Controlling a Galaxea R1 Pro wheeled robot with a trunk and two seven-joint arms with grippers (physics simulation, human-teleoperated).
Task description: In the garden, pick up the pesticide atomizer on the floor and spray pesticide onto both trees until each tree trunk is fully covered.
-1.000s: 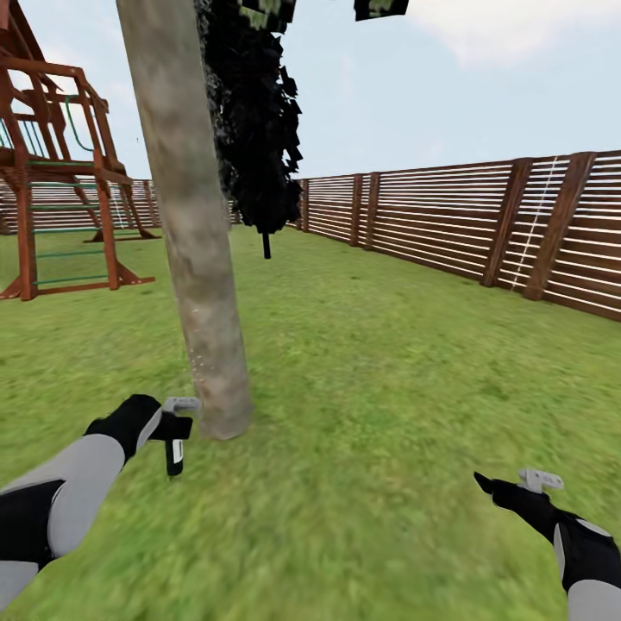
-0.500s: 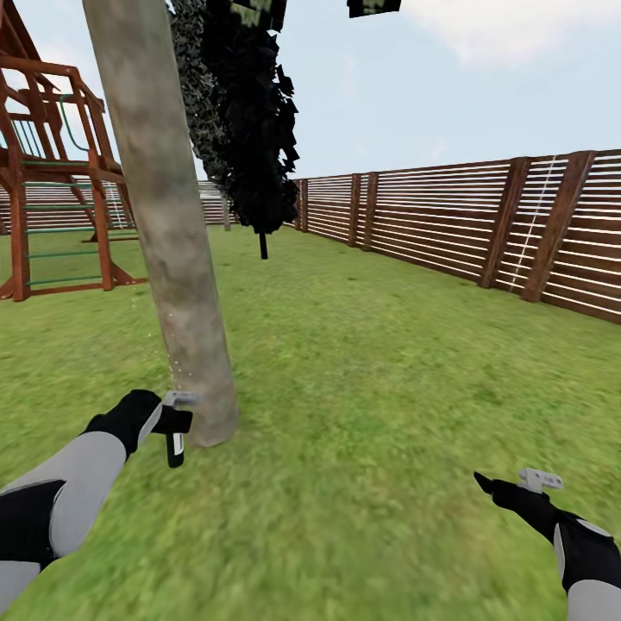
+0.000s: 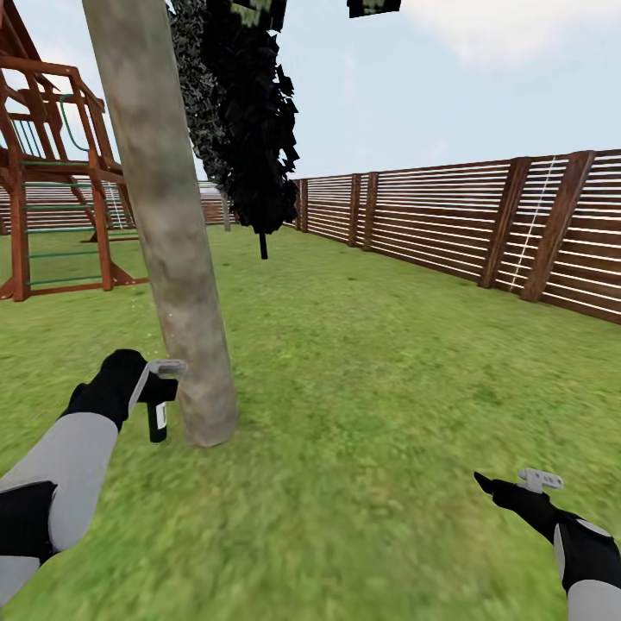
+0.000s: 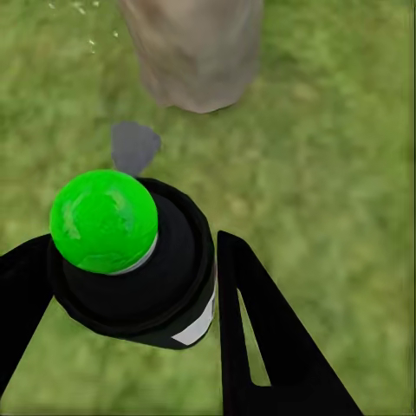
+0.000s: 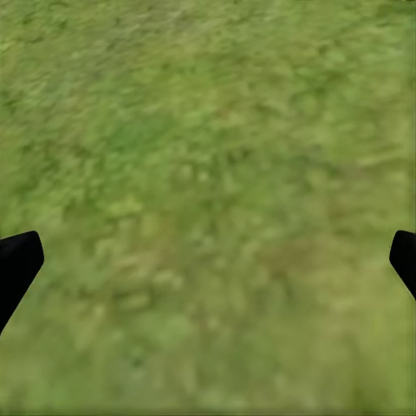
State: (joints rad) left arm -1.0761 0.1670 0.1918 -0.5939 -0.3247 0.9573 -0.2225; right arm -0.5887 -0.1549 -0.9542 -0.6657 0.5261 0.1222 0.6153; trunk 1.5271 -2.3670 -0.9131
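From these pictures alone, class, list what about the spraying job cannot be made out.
- Tree trunk: head view's top edge cuts it off; far side hidden.
- Pesticide on the bark: too fine to judge cover.
- Atomizer nozzle opening: left wrist view shows just its grey spray head, green cap and body in the left pincer.
- Second tree: not identifiable.

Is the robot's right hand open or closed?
Open. The right gripper has its black fingertips far apart at the picture's two edges, with nothing but grass between them.
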